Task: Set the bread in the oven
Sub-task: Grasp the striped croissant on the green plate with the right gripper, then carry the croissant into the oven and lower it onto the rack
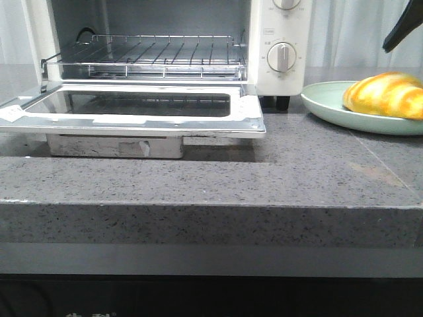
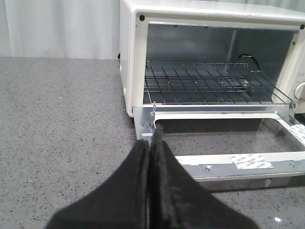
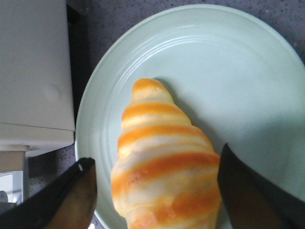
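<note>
Over the plate (image 3: 248,62), the right gripper (image 3: 157,191) (jaws apart) straddles the bread (image 3: 164,167) across its long axis; left gripper (image 2: 150,157) closed.

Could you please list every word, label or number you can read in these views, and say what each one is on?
Nothing is legible.
Small label and dial markings on the cream-white toaster oven: too small.
Print on the white tape strips on its glass drop-down door: blurred.
Whitish characters at the front view's bottom edge: cut off.

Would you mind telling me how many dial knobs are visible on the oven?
2 in the front view: one knob on the oven right panel, another above it, cropped. More may be out of frame.
</note>
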